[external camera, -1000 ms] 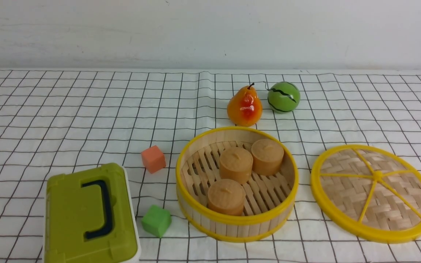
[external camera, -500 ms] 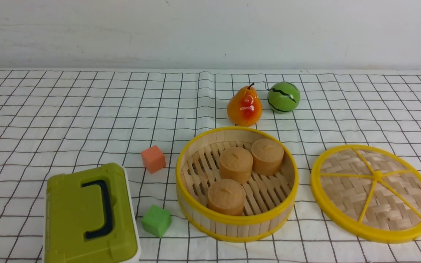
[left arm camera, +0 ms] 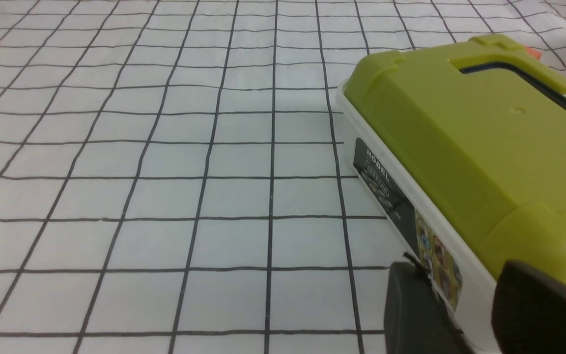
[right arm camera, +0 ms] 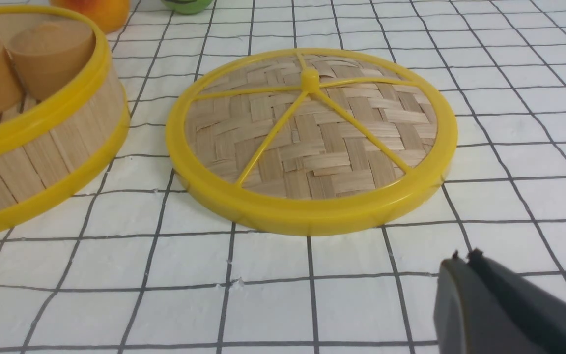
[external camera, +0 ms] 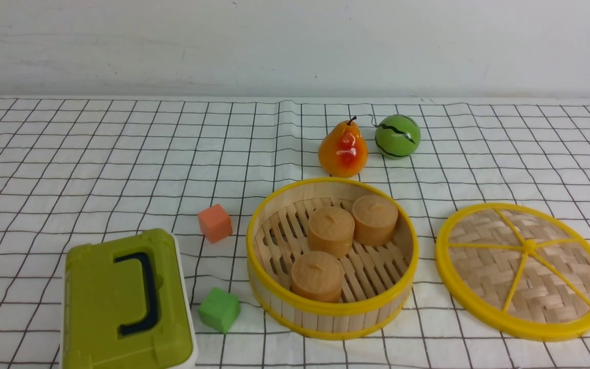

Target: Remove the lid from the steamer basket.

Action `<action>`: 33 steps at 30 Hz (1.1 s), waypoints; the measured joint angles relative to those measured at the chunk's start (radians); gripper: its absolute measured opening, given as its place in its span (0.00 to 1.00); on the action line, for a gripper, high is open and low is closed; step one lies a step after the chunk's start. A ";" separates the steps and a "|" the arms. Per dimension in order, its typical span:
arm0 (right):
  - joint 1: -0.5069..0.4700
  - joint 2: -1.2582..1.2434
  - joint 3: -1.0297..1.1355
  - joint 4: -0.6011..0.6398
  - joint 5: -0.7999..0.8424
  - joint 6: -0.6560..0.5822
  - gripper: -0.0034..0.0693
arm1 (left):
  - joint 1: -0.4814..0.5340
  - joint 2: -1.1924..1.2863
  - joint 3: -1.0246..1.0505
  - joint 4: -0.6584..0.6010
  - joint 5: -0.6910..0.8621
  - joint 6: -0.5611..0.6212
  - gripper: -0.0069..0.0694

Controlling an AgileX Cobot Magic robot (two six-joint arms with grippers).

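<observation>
The lid (external camera: 524, 271), a woven bamboo disc with a yellow rim and spokes, lies flat on the cloth to the right of the steamer basket (external camera: 325, 320), apart from it. The basket stands uncovered with three tan cylinders (external camera: 330, 231) inside. In the right wrist view my right gripper (right arm camera: 462, 256) hovers just short of the lid (right arm camera: 312, 142), fingers pressed together and empty; the basket (right arm camera: 42, 147) shows beside the lid. My left gripper (left arm camera: 455, 268) has its fingers apart beside the olive-green box (left arm camera: 460, 137), holding nothing. Neither gripper appears in the front view.
An olive-green box with a dark handle (external camera: 126, 302) stands at the front left. An orange cube (external camera: 215, 223) and a green cube (external camera: 218, 309) lie between it and the basket. A pear (external camera: 342, 149) and a small watermelon (external camera: 397, 136) sit behind the basket.
</observation>
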 joint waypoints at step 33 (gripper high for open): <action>0.000 0.000 0.000 0.000 0.000 0.000 0.07 | 0.000 0.000 0.000 0.000 0.000 0.000 0.40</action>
